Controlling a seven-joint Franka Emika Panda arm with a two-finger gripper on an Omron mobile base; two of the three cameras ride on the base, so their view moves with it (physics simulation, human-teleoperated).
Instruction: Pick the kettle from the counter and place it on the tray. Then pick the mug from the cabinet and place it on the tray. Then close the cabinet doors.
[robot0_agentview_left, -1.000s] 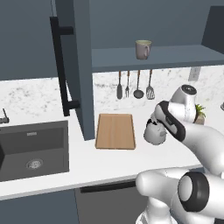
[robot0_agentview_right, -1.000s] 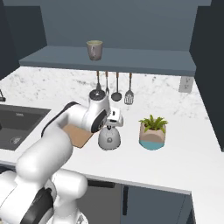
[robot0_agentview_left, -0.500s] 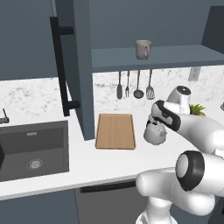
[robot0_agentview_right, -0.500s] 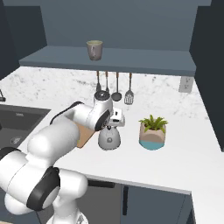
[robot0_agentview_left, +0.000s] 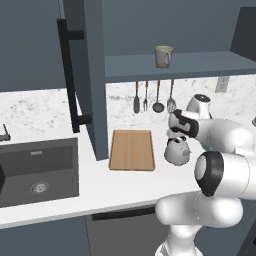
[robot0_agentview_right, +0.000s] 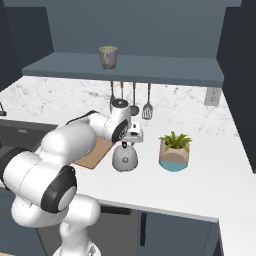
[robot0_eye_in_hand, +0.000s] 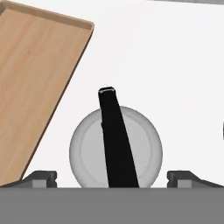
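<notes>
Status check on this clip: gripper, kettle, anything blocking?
Gripper open, straddling the kettle from above, no grip yet. Kettle upright on the counter, beside the tray. Mug on the cabinet shelf. Nothing blocking.

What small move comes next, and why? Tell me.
Probably lower straight down, then close. The open fingers straddle the kettle from above, its black handle centered between them, and it sits on the counter beside the tray, ungrasped.
</notes>
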